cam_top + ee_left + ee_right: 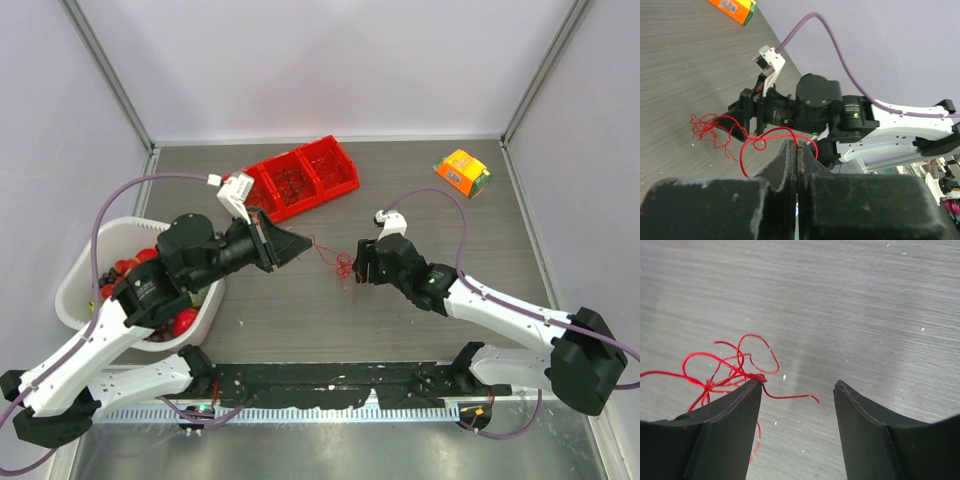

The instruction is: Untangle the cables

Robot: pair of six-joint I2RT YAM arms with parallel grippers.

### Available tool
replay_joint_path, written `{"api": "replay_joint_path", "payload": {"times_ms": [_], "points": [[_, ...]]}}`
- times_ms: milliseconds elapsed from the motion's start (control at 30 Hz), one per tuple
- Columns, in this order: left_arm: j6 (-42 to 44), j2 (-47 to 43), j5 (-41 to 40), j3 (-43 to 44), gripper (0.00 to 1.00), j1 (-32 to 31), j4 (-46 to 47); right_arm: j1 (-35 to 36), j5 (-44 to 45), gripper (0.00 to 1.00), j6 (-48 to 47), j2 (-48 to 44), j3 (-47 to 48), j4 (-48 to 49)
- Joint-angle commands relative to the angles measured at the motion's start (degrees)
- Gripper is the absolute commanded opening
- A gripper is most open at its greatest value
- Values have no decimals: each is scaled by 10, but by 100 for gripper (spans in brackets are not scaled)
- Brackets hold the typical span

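A clump of thin red cables (341, 263) hangs above the table between my two grippers. My left gripper (304, 243) is shut on one red strand, which runs from its tips (796, 145) in a loop (751, 145) towards the clump (707, 128). My right gripper (356, 268) sits just right of the clump. In the right wrist view it (798, 386) is open, low over the table, with the clump (735, 367) against the tip of its left finger (740, 410) and a loose wire end lying between the jaws. More thin wires lie in the red bin (300, 178).
The red three-compartment bin stands at the back centre. An orange box (462, 172) lies at the back right and also shows in the left wrist view (735, 7). A white basket (84, 268) of red and dark items stands at the left, under my left arm.
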Motion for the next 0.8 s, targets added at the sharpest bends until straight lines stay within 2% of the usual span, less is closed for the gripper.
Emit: {"api": "replay_joint_path", "payload": {"times_ms": [0, 100, 200, 233, 267, 333, 367, 500, 600, 667, 767], "points": [[16, 11, -6, 30, 0, 0, 4, -8, -122, 67, -37, -53, 25, -56], [20, 18, -7, 37, 0, 0, 8, -7, -172, 69, -55, -59, 42, -84], [22, 26, -9, 45, 0, 0, 6, -3, -69, 68, -39, -80, 58, -140], [23, 29, -8, 47, 0, 0, 6, -3, -68, 69, -39, -100, 46, -139], [23, 31, -7, 49, 0, 0, 6, -3, -77, 69, -40, -111, 41, -123], [23, 34, -4, 51, 0, 0, 7, -3, -150, 70, -40, -129, 17, -77], [23, 36, -2, 52, 0, 0, 7, -2, -220, 70, -36, -130, -1, -63], [21, 38, 6, 60, 0, -1, 2, 13, -315, 70, 11, -125, -50, 67], [20, 33, 6, 64, 0, 0, 2, 38, -332, 71, 30, -108, -56, 151], [19, 32, 6, 68, 0, 0, -1, 53, -331, 71, 23, -94, -48, 161], [20, 33, 6, 73, 0, 0, -7, 61, -273, 71, 22, -113, -49, 161]]}}
